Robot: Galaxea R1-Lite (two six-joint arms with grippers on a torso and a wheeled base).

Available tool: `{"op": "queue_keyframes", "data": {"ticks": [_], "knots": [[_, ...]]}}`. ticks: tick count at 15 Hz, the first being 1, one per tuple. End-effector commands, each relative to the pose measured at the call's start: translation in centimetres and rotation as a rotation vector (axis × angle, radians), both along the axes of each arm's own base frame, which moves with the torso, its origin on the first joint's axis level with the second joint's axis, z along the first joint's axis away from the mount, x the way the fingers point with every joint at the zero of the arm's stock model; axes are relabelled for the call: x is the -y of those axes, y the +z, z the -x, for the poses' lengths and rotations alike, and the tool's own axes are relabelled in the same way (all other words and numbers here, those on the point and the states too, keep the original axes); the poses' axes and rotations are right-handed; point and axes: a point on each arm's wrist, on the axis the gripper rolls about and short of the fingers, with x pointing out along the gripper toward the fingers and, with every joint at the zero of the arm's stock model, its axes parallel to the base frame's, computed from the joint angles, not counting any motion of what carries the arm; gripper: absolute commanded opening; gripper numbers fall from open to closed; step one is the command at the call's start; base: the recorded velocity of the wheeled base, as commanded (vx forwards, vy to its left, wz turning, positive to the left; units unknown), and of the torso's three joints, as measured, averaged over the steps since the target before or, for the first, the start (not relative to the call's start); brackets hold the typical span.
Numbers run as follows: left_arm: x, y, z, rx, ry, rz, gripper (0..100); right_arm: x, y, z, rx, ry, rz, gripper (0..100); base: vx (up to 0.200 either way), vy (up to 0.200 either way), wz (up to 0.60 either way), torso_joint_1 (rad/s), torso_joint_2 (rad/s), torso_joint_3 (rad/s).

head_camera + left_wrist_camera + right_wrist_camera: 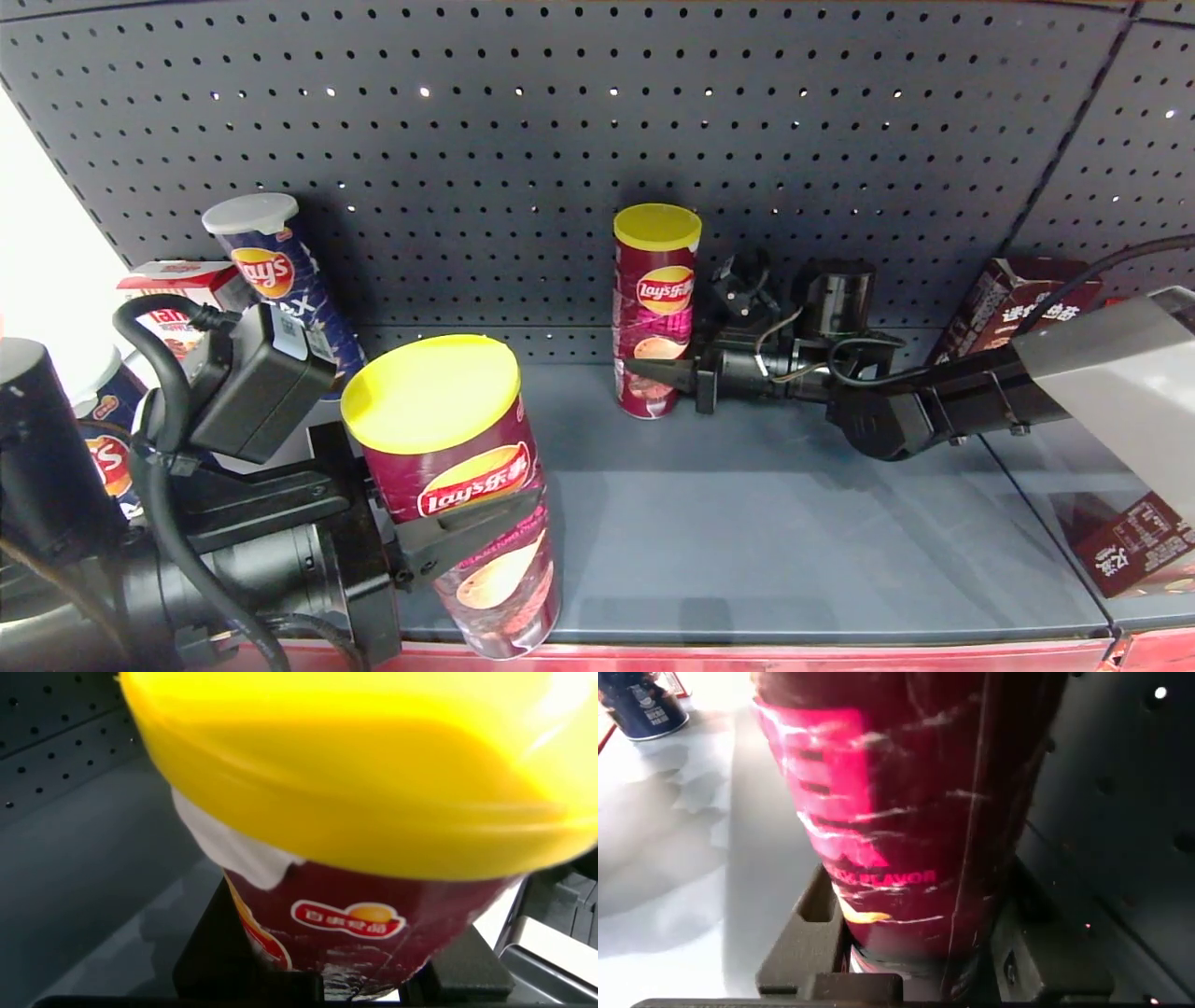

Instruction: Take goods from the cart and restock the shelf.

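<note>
Maroon chip can, yellow lid (471,476) (374,887): held by the left gripper (476,537), jaws clamped on the body about halfway down. One finger (467,527) crosses the label. Can leans slightly, base at the front edge of the shelf (794,541), left of centre. Contact with the shelf surface: cannot tell.

Second maroon can, yellow lid (656,280) (906,821): upright at the back edge of the shelf, close to the pegboard back panel (560,140), roughly mid-width. Right gripper (653,373) grasps it low on the body, jaws closed against either side. The arm comes in from the right edge, level with the shelf.

The two maroon cans are well apart, one front, one back.

Back left corner: blue can with white lid (280,280), leaning toward the panel. Red-and-white box (177,289) just beside it, at the left edge.

Right edge: dark brown carton (1018,303) standing tilted near the back. Second brown carton (1134,551) lying flat near the front right corner.

Shelf surface grey; red strip along its front edge.
</note>
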Motion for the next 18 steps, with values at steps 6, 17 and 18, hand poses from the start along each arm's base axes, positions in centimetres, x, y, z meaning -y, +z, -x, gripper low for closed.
{"op": "queue_keyframes", "data": {"ticks": [6, 17, 18], "knots": [[0.0, 0.8, 0.0, 0.026, 0.000, 0.017, 0, 1.9, 3.0, 10.1, 0.021, 0.022, -0.010, 0, 0.000, 0.000, 0.00, 0.000, 0.00, 0.000], [-0.4, 1.1, 0.2, 0.042, 0.015, 0.026, 0, 3.4, -2.2, 17.8, -0.034, 0.013, 0.009, 0, 0.000, 0.000, 0.00, 0.000, 0.00, 0.000], [-0.5, 1.1, 0.1, 0.042, 0.022, 0.026, 0, 3.4, -2.8, 17.7, -0.050, 0.012, 0.023, 0, 0.000, 0.000, 0.00, 0.000, 0.00, 0.000]]}}
